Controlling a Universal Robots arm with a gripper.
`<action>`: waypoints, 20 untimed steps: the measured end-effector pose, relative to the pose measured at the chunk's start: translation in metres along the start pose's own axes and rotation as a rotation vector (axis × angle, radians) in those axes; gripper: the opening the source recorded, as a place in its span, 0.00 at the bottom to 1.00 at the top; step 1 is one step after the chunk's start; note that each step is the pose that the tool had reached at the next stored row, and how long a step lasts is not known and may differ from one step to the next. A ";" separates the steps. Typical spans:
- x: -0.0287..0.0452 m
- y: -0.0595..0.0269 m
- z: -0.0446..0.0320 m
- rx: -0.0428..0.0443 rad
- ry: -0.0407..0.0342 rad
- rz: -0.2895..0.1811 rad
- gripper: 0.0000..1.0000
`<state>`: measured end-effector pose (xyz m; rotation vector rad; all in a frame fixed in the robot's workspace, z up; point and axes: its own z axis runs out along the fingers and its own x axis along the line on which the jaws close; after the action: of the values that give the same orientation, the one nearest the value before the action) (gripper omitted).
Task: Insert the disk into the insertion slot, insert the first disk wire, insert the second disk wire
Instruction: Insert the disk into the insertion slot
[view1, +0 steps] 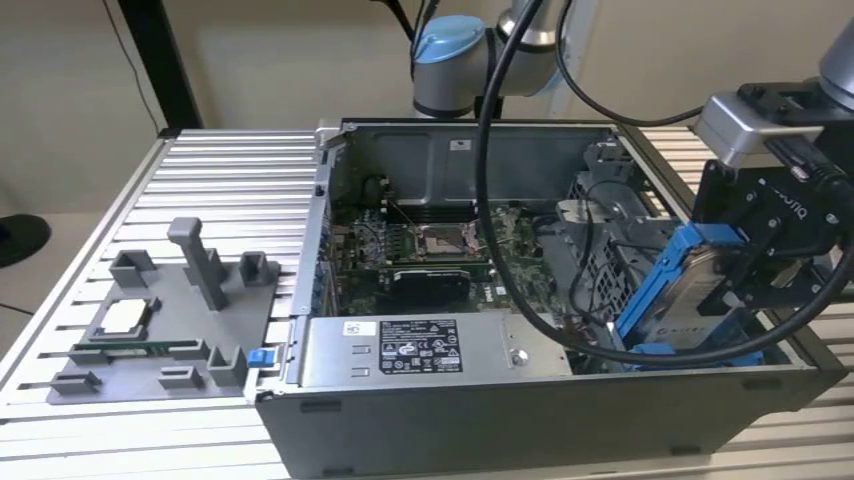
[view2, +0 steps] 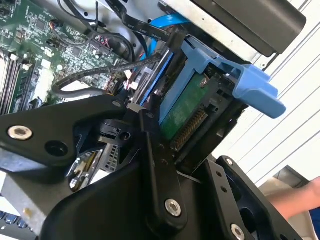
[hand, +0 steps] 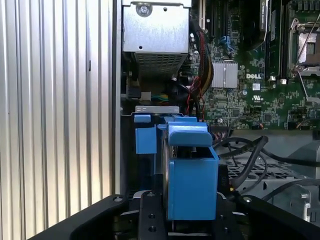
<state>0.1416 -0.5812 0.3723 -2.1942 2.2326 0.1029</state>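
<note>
Jaws clamped on the tilted disk (view1: 683, 300), over the case's (view1: 534, 420) end on the exterior view's right; best levelled square; its blue frame kept off the nearby black cables (hand: 248, 155).

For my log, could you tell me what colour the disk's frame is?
Bright blue disk frame, best in the first wrist view.

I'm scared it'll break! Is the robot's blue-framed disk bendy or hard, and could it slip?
Probably stiff: the disk is a flat metal slab, held tilted in the gripper without sagging. Likely fragile: its green circuit board is bare. The smooth blue frame might slip.
</note>
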 end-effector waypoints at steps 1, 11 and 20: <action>0.0000 0.0000 0.0001 0.0000 -0.0001 0.000 0.00; 0.0000 0.0000 0.0000 0.0000 -0.0003 0.000 1.00; -0.0011 0.0008 -0.0195 0.0000 0.0000 0.000 1.00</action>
<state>0.1416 -0.5812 0.3918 -2.1942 2.2326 0.1030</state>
